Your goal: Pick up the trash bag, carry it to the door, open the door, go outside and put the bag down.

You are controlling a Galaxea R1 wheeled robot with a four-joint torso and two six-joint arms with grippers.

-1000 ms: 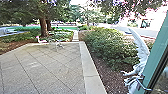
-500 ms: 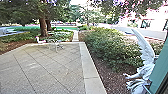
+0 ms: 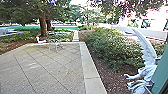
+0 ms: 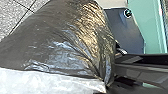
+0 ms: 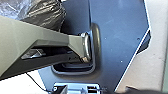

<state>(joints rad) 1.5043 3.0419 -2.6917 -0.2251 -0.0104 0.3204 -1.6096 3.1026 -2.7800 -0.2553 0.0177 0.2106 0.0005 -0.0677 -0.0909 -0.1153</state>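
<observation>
Grey-black, glossy plastic trash bag (image 4: 67, 37): probably limp, slippery and tearable, weight uncertain; best held at the gathered folds (image 4: 100, 71); for either claw, open or closed impossible to tell.

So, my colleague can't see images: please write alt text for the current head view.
A paved yard with a pale border, trees behind and bushes to the right. A white winged statue shows at far right beside a green frame.

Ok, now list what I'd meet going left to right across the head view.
Large tree trunk, narrow pale path, leafy bush, white winged statue, green frame.
</observation>
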